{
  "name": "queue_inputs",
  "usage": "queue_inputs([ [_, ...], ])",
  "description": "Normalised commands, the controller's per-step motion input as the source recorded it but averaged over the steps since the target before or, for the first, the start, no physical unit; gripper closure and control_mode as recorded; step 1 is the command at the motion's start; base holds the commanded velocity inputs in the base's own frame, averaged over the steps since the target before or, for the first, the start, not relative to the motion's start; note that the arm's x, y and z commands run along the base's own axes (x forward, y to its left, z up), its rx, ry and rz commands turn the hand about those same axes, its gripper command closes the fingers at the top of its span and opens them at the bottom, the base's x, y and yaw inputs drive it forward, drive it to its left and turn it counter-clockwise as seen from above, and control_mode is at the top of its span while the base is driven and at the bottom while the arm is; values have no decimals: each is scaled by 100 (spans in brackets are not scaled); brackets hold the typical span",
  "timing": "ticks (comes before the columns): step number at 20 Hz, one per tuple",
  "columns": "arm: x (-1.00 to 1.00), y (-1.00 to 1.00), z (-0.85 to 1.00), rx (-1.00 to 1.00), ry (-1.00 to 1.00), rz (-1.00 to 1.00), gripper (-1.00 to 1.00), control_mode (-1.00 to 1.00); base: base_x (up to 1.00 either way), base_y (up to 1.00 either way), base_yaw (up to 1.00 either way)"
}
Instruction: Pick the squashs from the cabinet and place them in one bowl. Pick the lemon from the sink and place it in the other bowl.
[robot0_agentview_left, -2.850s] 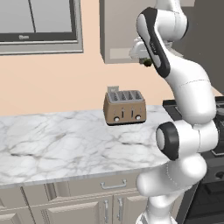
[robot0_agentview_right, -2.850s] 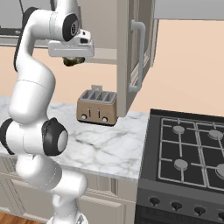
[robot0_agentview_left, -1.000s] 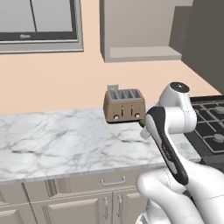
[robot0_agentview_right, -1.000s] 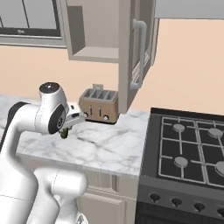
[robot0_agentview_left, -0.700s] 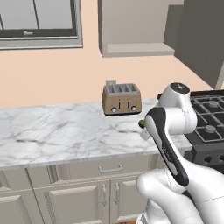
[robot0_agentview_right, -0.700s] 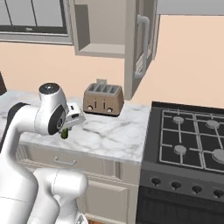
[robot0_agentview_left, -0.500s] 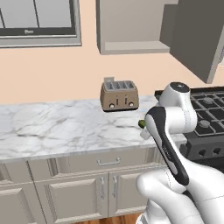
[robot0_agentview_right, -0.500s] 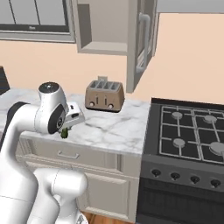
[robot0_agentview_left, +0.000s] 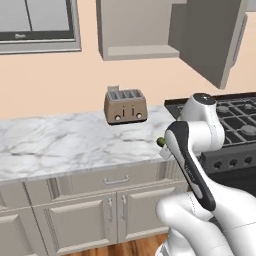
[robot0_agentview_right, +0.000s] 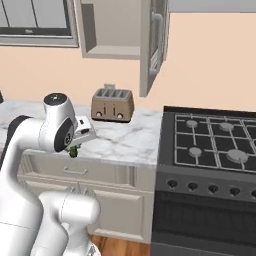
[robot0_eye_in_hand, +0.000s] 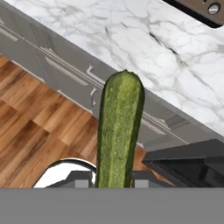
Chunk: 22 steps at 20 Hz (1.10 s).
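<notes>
Light reads even and bright across all three feeds, flat rendered look, no glare. I see a soft shadow under the toaster (robot0_agentview_left: 125, 105) on the marble counter (robot0_agentview_left: 60, 142), and shade inside the open cabinet (robot0_agentview_right: 111, 27). Edges stay straight, no lens bend. Base views look slightly soft and blocky; the hand view is sharper, squash (robot0_eye_in_hand: 119, 131) texture clear.

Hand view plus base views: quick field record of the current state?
held: squash, upright between the fingers
gripper: shut on squash, over the counter's front edge
under gripper: drawer fronts, wood floor
cabinet: door open, shelf looks bare
counter: marble, toaster at the back
stove: right of the counter
bowls, sink, lemon: cannot tell
</notes>
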Motion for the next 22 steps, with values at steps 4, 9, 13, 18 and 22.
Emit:
queue_inputs([
  [4,0,0,0,0,0,0,100,100,-29,0,-25],
  [9,0,0,0,0,0,0,100,100,-25,0,-30],
  [13,0,0,0,0,0,0,100,100,-24,0,-35],
  [18,0,0,0,0,0,0,100,100,-24,0,-42],
  [22,0,0,0,0,0,0,100,100,-27,0,-46],
])
